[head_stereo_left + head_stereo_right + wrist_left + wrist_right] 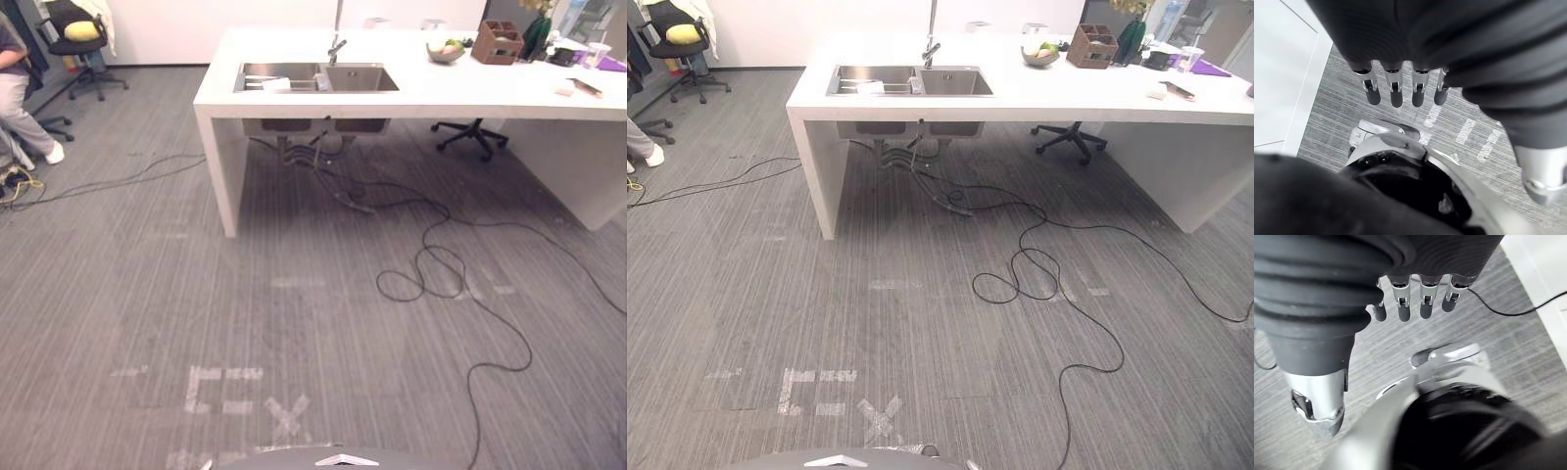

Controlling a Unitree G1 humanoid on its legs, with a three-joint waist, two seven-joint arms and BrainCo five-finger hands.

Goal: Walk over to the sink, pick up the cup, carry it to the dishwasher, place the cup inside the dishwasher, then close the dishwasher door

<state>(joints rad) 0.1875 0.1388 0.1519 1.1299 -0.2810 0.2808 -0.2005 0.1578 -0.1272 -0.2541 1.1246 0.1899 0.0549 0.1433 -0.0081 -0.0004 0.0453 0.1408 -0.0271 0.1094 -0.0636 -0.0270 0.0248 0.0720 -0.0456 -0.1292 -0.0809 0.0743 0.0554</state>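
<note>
The small pale cup (321, 82) stands far off at the robot's 12 o'clock, inside the steel double sink (358, 78). It is right by the divider between the two basins, and from here it is too small to make out more. A flat white item (277, 84) lies in the left basin, at the cup's 9 o'clock. The chrome tap (336, 47) rises just behind the divider.

The sink is set into the left end of a long white counter (411, 98). Along the counter towards 1 o'clock sit a bowl of fruit (446, 51), a brown wooden organiser box (497, 43) and, near the far end, a clear plastic drink cup (596, 51). A black swivel chair (475, 132) is tucked under the counter at 1 o'clock.

Out at 10 o'clock there is another black office chair with a yellow cushion (73, 37), and a seated person (18, 93) is partly in view at the room's left edge.

The grey striped carpet floor (147, 294) stretches between the robot and the counter, with pale tape marks (227, 388) just ahead of it.

The left robot hand (1396, 93) hangs at the robot's side, fingers straight and loose, holding nothing. The right robot hand (1403, 306) hangs the same way, fingers extended over the carpet, with nothing in it.
</note>
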